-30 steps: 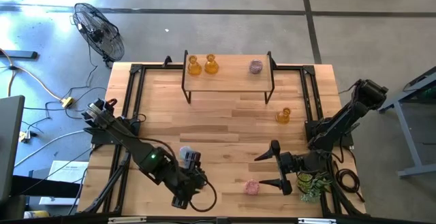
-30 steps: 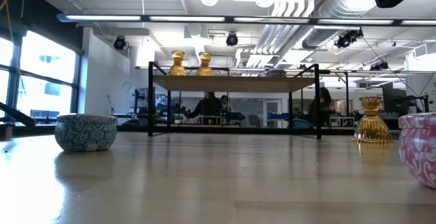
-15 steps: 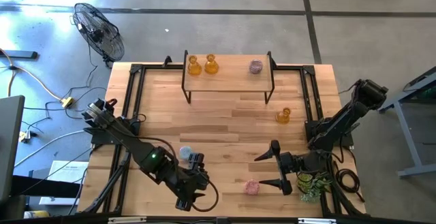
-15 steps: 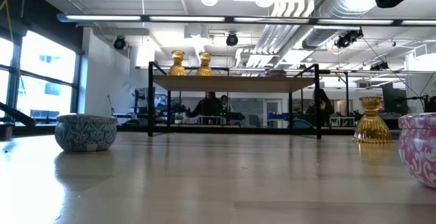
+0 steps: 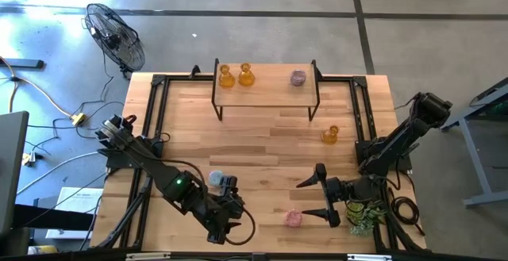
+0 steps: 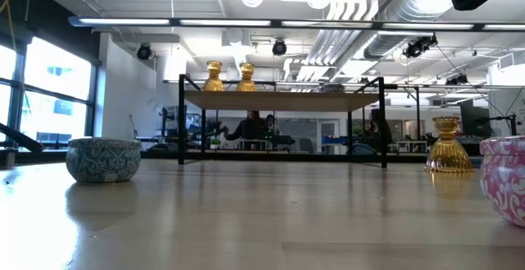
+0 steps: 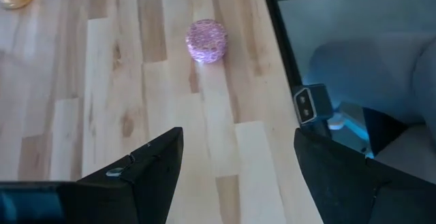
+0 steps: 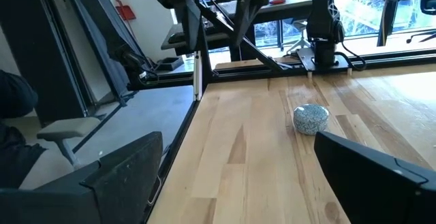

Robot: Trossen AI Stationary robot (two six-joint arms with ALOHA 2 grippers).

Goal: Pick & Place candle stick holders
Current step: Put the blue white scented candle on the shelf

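Left gripper released (near edge), right gripper spread beside pink holder.

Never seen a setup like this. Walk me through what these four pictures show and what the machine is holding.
Two dark robot arms work at a wooden table. One picture looks down from above, one looks level across the tabletop, and two come from cameras on the arms' wrists. The left gripper and right gripper are both open and empty, near the table's front edge. A small raised shelf carries two amber holders and a pink holder. On the table itself stand another amber holder, a pale blue holder and a second pink holder.
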